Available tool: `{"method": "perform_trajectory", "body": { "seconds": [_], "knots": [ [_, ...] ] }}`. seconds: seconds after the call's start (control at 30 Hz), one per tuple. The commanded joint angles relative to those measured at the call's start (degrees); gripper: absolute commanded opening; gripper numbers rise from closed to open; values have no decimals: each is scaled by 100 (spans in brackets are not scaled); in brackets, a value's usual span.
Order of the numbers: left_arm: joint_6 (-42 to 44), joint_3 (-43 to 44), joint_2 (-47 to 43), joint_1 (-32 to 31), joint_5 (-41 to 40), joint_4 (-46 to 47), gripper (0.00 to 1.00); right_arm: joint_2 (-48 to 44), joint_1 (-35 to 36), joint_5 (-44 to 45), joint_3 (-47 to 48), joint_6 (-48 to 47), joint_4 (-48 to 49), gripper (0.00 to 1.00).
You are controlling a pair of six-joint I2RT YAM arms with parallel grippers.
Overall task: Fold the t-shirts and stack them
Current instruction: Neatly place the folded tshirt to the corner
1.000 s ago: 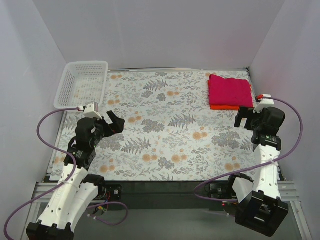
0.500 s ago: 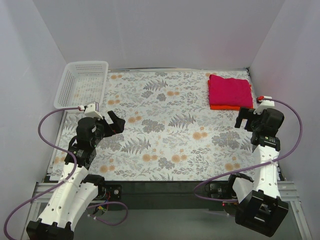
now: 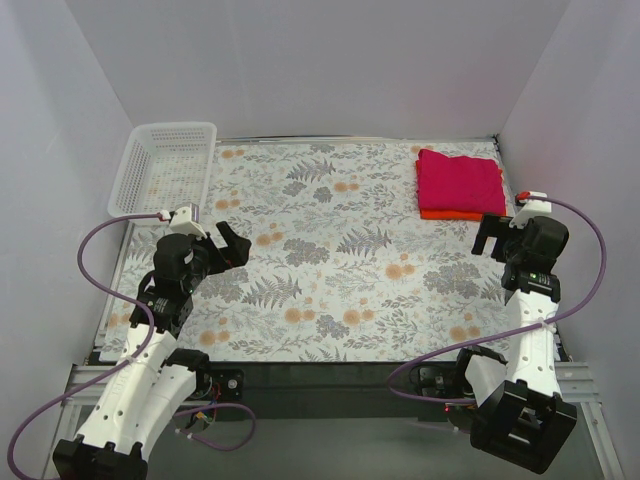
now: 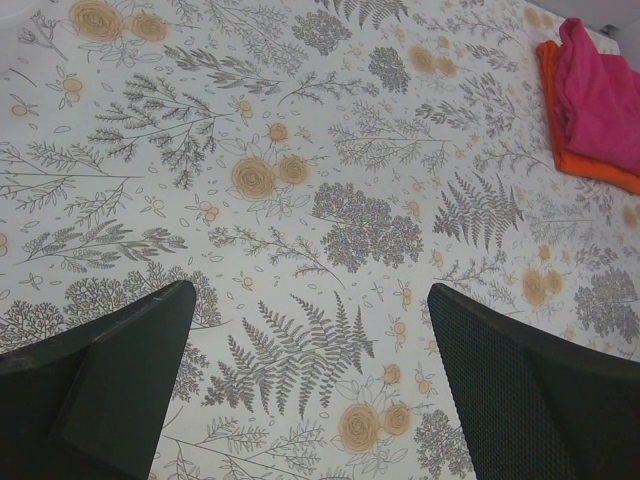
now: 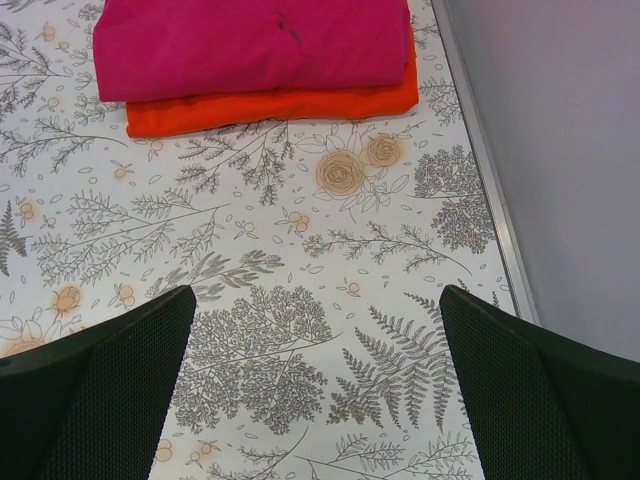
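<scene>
Your left claw is released, fingers spread wide with nothing between them. It hangs over the near left part of the floral table cover, and its wrist view shows only printed ferns and orange blossoms between the fingers. Beyond it and off to its left, the white lattice basket sits at the far left corner of the table. Far ahead of this claw and well to its right, across the whole cover, you can make out the folded shirts as a small patch of colour.

Your right claw is released too, its two dark fingers standing wide apart and gripping nothing. Below and between them you see bare floral cover. Close on this claw's right run the table's edge strip and the pale side wall.

Just ahead of the right claw, slightly to its left, lie the two t-shirts, apart from the fingers. The pink shirt is folded and rests on top of the folded orange shirt. The orange one shows only as a strip along the edge nearest the claw and at the corner toward the wall. Both lie flat on the cover at the far right corner of the table.
</scene>
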Motion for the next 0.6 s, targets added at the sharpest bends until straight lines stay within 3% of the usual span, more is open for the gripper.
{"method": "perform_trajectory", "body": {
  "seconds": [0.0, 0.57],
  "knots": [
    [93, -53, -69, 36, 66, 87, 96, -40, -31, 112, -93, 51, 254, 98],
    [93, -70, -113, 36, 84, 104, 95, -67, -40, 139, -137, -1, 289, 98]
  ]
}}
